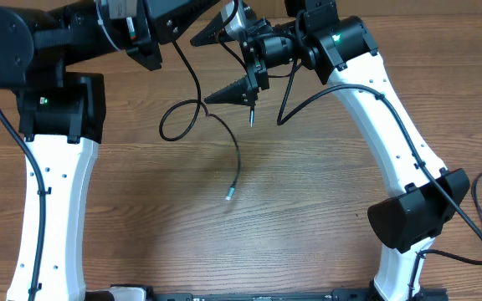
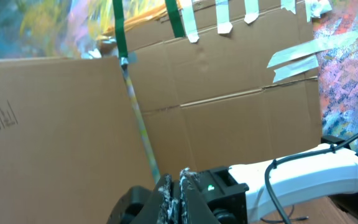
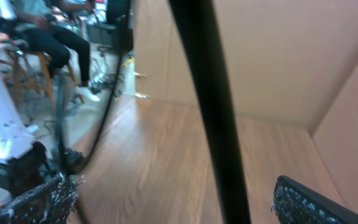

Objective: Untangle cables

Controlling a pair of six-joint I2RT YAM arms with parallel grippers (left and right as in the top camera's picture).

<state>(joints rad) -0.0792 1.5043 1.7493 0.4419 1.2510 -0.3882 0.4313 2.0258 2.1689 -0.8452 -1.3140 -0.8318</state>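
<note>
Right pincer (image 1: 223, 63) being held spread wide, black cable (image 1: 238, 159) being passed between its fingers. Cable loop hanging above counter (image 1: 308, 217) just base-side of right pincer, silver tip (image 1: 230, 197) farther out. Left pincer (image 2: 178, 190) being held pressed together; grip on cable cannot be told.

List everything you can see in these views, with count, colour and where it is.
cables: count unclear, thin black, two silver tips showing; hanging above mid-table
table: one, brown wood; under everything
cardboard walls: brown; beyond the table
tape strips: several, green and pale; on the cardboard
seated person: one, dark trousers; blurred background
arms: two, white and black; left and right sides
left gripper: one, black; shut
right gripper: one, black; open, a cable crossing between its fingers
</note>
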